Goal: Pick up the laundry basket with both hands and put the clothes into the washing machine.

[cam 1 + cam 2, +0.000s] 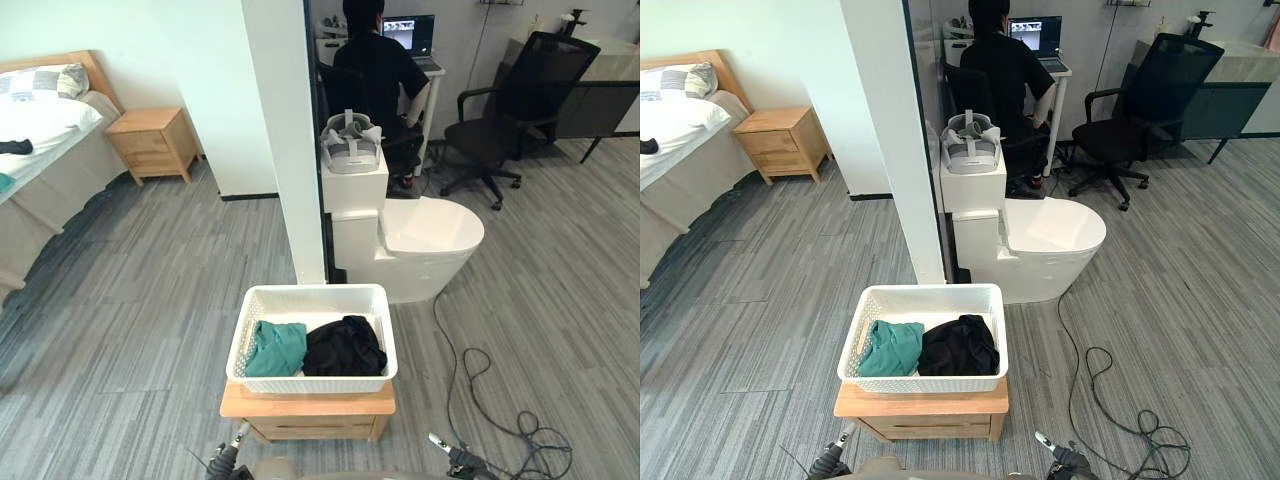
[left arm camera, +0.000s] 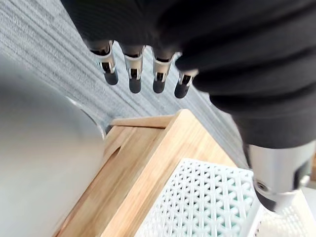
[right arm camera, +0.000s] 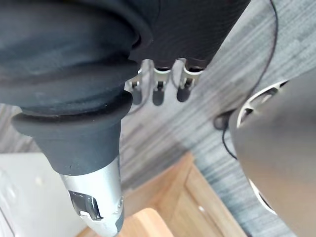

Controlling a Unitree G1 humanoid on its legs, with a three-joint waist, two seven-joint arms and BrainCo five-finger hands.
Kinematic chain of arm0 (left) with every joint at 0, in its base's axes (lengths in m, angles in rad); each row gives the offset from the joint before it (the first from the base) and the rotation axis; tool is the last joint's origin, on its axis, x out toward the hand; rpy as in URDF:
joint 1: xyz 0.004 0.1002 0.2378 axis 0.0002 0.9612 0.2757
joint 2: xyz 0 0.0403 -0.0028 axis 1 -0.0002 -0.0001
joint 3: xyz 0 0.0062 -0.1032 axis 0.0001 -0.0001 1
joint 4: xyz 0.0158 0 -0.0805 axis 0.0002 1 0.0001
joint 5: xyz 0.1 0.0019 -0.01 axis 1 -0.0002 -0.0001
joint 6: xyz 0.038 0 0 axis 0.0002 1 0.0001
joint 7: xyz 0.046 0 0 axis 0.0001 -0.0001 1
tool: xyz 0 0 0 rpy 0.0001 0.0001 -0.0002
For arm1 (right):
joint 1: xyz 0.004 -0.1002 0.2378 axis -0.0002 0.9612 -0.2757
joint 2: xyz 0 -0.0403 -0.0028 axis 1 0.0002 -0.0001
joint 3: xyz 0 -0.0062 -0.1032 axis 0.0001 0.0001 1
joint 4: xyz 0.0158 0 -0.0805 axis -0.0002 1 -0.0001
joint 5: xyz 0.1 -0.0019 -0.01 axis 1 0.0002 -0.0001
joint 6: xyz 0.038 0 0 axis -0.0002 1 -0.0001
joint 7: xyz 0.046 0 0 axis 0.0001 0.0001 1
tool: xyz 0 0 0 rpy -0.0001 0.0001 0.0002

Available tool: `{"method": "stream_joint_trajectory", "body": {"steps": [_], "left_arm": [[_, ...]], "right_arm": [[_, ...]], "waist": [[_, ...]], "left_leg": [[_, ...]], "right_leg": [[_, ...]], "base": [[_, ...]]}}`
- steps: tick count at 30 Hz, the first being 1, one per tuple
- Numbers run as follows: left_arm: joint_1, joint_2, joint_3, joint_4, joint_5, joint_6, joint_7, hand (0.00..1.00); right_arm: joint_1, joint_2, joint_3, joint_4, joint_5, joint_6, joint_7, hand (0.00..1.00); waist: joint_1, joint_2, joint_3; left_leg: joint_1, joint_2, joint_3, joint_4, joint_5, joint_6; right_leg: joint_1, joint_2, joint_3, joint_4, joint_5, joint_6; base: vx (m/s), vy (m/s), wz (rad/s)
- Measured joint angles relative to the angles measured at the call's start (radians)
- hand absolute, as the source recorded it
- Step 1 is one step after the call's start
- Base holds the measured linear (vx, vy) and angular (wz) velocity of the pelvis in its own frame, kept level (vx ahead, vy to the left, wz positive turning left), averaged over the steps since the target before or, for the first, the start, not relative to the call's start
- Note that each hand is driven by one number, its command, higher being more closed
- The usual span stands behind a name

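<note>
- Left eye view: the white laundry basket (image 1: 312, 292) sits square on a low wooden worktop (image 1: 305, 402) straight in front of me. I judge it is raised there so I can reach both short ends without stooping far.
- Inside the basket a teal garment (image 1: 275, 348) lies on my left and a black garment (image 1: 343, 347) on my right. They touch in the middle and sit below the rim, so they should ride along when I lift.
- Beyond the basket stands a white toilet (image 1: 420, 240) with a headset (image 1: 350, 143) on its tank. Farther past the basket a person (image 1: 375, 60) sits at a desk.
- My left hand (image 1: 228, 458) and right hand (image 1: 452, 462) hang nearer me than the basket, one to each side, apart from it and from the worktop.
- Right eye view: the same layout; the basket is untouched, so the lift is not yet begun.
- Left wrist view: my left hand's fingers (image 2: 134, 74) hang straight and slightly spread over the grey floor (image 2: 49, 44), holding nothing. The worktop's corner and the basket's latticed wall lie just past them.
- Right wrist view: my right hand's fingers (image 3: 159, 84) are relaxed and loose, thumb apart, empty, above the floor beside the worktop's edge.
- Next, I judge, each hand must come in to a short end of the basket.
</note>
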Motion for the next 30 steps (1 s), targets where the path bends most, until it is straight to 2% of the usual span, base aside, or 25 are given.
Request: {"method": "stream_joint_trajectory", "body": {"steps": [1, 3, 5, 7, 9, 12, 13, 15, 18, 23, 26, 30], "left_arm": [[0.001, -0.002, 0.001, 0.002, -0.007, 0.0, 0.008, 0.0], [0.002, -0.004, 0.005, 0.009, -0.031, -0.002, 0.024, 0.0], [0.012, 0.024, 0.009, 0.002, -0.037, -0.006, 0.039, 0.0], [0.018, 0.064, 0.019, -0.011, -0.036, -0.007, 0.039, 0.0], [0.019, 0.081, 0.049, -0.026, -0.036, -0.007, 0.038, 0.0], [0.023, 0.136, 0.14, -0.07, -0.036, -0.015, 0.037, 0.0], [0.03, 0.139, 0.163, -0.082, -0.035, -0.015, 0.037, 0.0], [0.042, 0.128, 0.201, -0.096, -0.025, -0.015, 0.034, 0.0], [0.063, 0.119, 0.251, -0.142, -0.021, -0.014, 0.032, 0.0], [0.097, 0.133, 0.365, -0.321, -0.02, -0.012, 0.031, 0.0], [0.09, 0.202, 0.385, -0.361, -0.013, -0.015, 0.034, 0.0], [0.008, 0.285, 0.364, -0.358, 0.015, -0.015, 0.036, 0.0]], "right_arm": [[-0.002, -0.007, 0.0, -0.023, 0.015, -0.001, -0.013, 0.0], [0.001, -0.019, -0.001, -0.097, 0.045, -0.009, -0.04, 0.0], [0.018, 0.007, -0.003, -0.216, 0.043, -0.015, -0.072, 0.0], [0.069, 0.023, -0.009, -0.423, 0.032, -0.036, -0.103, 0.0], [0.093, 0.021, -0.033, -0.53, 0.008, -0.041, -0.109, 0.0], [0.112, 0.029, -0.05, -0.671, -0.076, -0.053, -0.124, 0.0], [0.119, 0.029, -0.05, -0.696, -0.088, -0.053, -0.125, 0.0], [0.157, 0.02, -0.052, -0.794, -0.126, -0.056, -0.126, 0.0], [0.202, 0.023, -0.052, -0.85, -0.163, -0.056, -0.119, 0.0], [0.244, 0.02, -0.118, -1.044, -0.202, -0.059, -0.104, 0.0], [0.233, 0.003, -0.13, -1.097, -0.203, -0.074, -0.104, 0.0], [0.145, -0.064, -0.076, -1.096, -0.204, -0.075, -0.104, 0.0]], "waist": [[-0.001, 0.003, -0.002], [-0.006, 0.018, -0.005], [-0.024, -0.017, -0.026], [-0.033, -0.053, -0.045], [-0.034, -0.062, -0.051], [-0.03, -0.05, -0.046], [-0.029, -0.045, -0.048], [-0.035, -0.013, -0.05], [-0.034, 0.007, -0.053], [-0.034, -0.001, -0.052], [-0.032, -0.012, -0.05], [-0.028, -0.02, -0.044]], "left_leg": [[0.037, -0.002, 0.0, -0.165, 0.025, -0.005], [0.078, 0.006, 0.018, -0.288, 0.091, -0.025], [0.099, -0.03, 0.051, -0.366, 0.103, -0.009], [0.104, -0.087, 0.07, -0.419, 0.117, 0.005], [0.113, -0.115, 0.088, -0.432, 0.116, 0.006], [0.129, -0.129, 0.136, -0.437, 0.116, 0.007], [0.132, -0.127, 0.14, -0.439, 0.116, 0.007], [0.141, -0.118, 0.143, -0.465, 0.116, 0.007], [0.152, -0.1, 0.163, -0.499, 0.118, 0.009], [0.126, -0.093, 0.168, -0.527, 0.13, 0.01], [0.113, -0.094, 0.165, -0.527, 0.135, 0.012], [0.068, -0.098, 0.153, -0.52, 0.14, 0.016]], "right_leg": [[-0.013, 0.0, 0.015, 0.001, -0.002, 0.013], [-0.035, 0.009, 0.047, 0.002, -0.004, 0.038], [-0.053, -0.027, 0.058, -0.017, 0.012, 0.067], [-0.05, -0.069, 0.066, -0.064, 0.038, 0.1], [-0.047, -0.091, 0.076, -0.086, 0.05, 0.116], [-0.045, -0.104, 0.103, -0.106, 0.073, 0.116], [-0.048, -0.102, 0.109, -0.106, 0.073, 0.117], [-0.052, -0.093, 0.109, -0.112, 0.073, 0.117], [-0.06, -0.073, 0.113, -0.121, 0.073, 0.116], [-0.097, -0.063, 0.113, -0.128, 0.076, 0.111], [-0.105, -0.063, 0.111, -0.129, 0.076, 0.111], [-0.139, -0.065, 0.107, -0.132, 0.08, 0.106]], "base": [[0.11, 0.122, -0.4], [0.17, 0.273, -0.43], [0.18, 0.268, -0.26], [0.16, 0.185, -0.07], [0.13, 0.147, -0.11], [0.11, 0.094, -0.33], [0.05, -0.009, -0.28], [0.05, -0.032, -0.14], [0.01, -0.03, -0.13], [-0.03, -0.032, -0.02], [0.02, -0.007, 0.03], [0.03, -0.009, 0.08]]}}
